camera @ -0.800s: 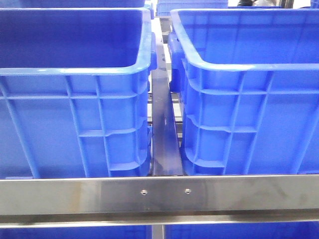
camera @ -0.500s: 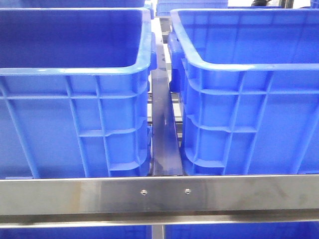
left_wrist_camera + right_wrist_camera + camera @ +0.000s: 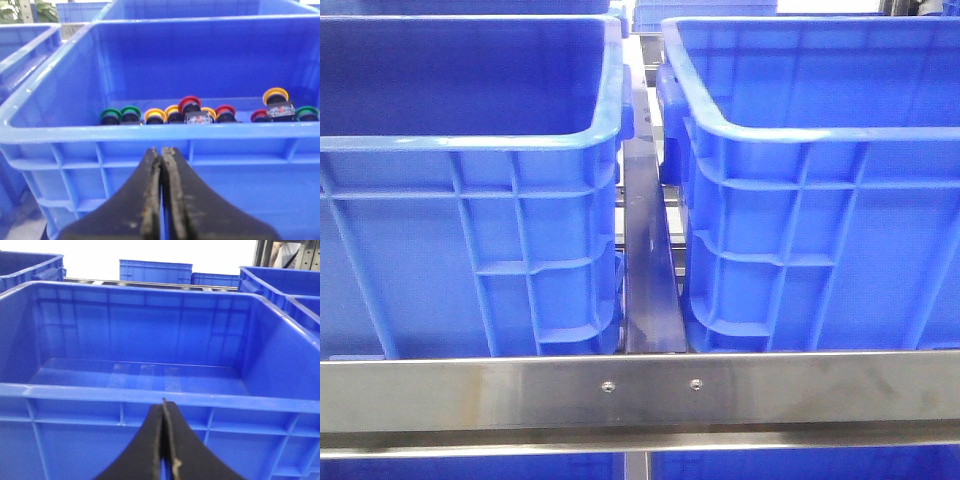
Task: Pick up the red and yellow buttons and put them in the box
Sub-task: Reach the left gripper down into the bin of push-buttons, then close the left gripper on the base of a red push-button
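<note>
The left gripper [image 3: 161, 150] is clenched on nothing, facing the crate [image 3: 50, 131] where the buttons [image 3: 190, 105] lie. The right gripper [image 3: 163, 402], also clenched empty, faces the box [image 3: 150, 395], probably waiting.

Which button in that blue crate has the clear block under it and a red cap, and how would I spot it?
Look into the blue crate before the left arm's closed black fingers. A row of buttons lies along its floor. Near the middle, the red-capped button stands taller than its yellow and green neighbours, on a clear block.
</note>
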### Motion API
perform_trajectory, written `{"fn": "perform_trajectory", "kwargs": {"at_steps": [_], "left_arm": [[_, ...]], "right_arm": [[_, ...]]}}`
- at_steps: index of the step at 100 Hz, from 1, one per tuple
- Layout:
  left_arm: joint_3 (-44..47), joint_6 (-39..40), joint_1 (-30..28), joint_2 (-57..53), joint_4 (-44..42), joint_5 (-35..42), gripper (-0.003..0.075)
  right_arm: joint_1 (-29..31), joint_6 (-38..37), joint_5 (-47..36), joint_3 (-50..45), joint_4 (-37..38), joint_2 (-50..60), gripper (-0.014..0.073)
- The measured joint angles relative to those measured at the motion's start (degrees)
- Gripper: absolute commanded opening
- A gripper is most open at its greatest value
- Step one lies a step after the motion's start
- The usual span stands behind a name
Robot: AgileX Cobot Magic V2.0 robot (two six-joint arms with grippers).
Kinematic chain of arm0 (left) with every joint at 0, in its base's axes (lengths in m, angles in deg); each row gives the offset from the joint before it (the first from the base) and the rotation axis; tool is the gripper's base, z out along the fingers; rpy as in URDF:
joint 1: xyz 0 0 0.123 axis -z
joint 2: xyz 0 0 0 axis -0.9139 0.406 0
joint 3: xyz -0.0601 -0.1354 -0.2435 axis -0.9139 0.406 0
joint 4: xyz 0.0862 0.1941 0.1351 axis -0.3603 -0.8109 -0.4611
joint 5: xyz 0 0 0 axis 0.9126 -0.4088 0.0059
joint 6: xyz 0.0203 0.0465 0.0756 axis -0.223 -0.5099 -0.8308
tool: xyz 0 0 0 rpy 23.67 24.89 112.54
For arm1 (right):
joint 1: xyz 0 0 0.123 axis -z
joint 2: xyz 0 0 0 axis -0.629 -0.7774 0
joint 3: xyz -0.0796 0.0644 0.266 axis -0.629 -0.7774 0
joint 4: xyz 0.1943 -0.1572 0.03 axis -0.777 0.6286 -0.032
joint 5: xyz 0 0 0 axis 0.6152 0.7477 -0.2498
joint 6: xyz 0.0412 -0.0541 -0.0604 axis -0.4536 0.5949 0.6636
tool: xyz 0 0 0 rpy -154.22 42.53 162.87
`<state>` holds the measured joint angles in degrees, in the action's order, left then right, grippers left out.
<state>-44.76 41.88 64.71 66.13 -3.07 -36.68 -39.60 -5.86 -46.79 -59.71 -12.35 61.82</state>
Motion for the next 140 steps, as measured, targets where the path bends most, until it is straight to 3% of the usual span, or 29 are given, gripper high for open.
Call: {"fn": "perform_trajectory", "kwargs": {"at_steps": [43, 68, 81, 98, 105, 140], "left_arm": [[-17.51, 0.0, 0.0, 0.6, 0.0, -19.91, -0.002], [-28.64, 0.0, 0.0, 11.69, 0.0, -27.76, -0.0013], [-33.45, 0.0, 0.0, 18.37, 0.0, -29.04, 0.013], [-38.91, 0.0, 0.0, 26.47, 0.0, -29.7, 0.0505], [-40.9, 0.0, 0.0, 29.7, 0.18, -29.92, 0.0596], [-52.53, 0.0, 0.0, 48.77, 7.68, -34.99, 0.0609]], "right_arm": [[0.0, 0.0, 0.0, 0.0, 0.0, 0.0, -0.0068], [0.0, 0.0, 0.0, 0.0, 0.0, 0.0, -0.0068], [0.0, 0.0, 0.0, 0.0, 0.0, 0.0, -0.0068], [0.0, 0.0, 0.0, 0.0, 0.0, 0.0, -0.0068], [0.0, 0.0, 0.0, 0.0, 0.0, 0.0, -0.0068], [0.0, 0.0, 0.0, 0.0, 0.0, 0.0, -0.0068]]}}
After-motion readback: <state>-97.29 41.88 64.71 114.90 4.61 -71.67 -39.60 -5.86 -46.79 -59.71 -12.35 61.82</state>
